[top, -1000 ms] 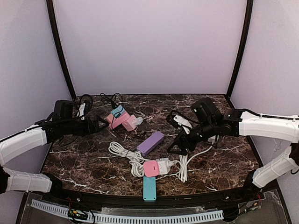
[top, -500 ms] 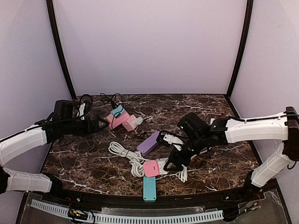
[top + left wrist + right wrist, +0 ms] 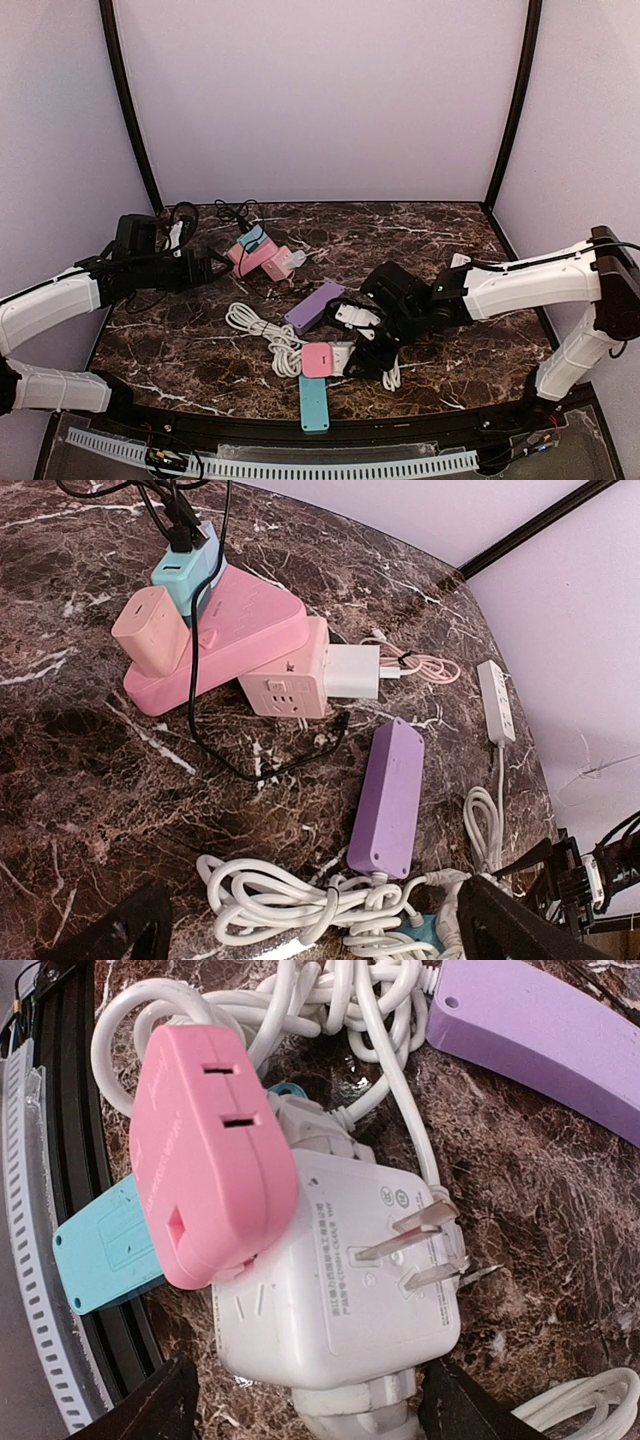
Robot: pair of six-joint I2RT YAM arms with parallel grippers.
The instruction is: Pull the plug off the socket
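A pink plug [image 3: 210,1160] sits plugged into the side of a white socket cube [image 3: 340,1290], whose own metal prongs point up and away. Both lie near the front edge, the plug [image 3: 318,360] beside the cube [image 3: 343,355], on top of a teal power strip [image 3: 315,403]. My right gripper [image 3: 315,1415] is open, low over the table, with a finger on each side of the white cube's near end and a gap on both sides. My left gripper [image 3: 320,940] hangs open at the back left [image 3: 215,268], holding nothing.
A purple power strip [image 3: 315,306] lies just behind the cube, with coiled white cable [image 3: 262,332] to its left. A pile of pink and blue sockets with a white charger [image 3: 262,255] and black leads sits at the back left. A slim white strip [image 3: 497,700] lies to the right.
My right arm has swung left and toward the front edge, ending at the white cube and pink plug. The cable bundle and purple strip shifted slightly left. The left arm has not moved.
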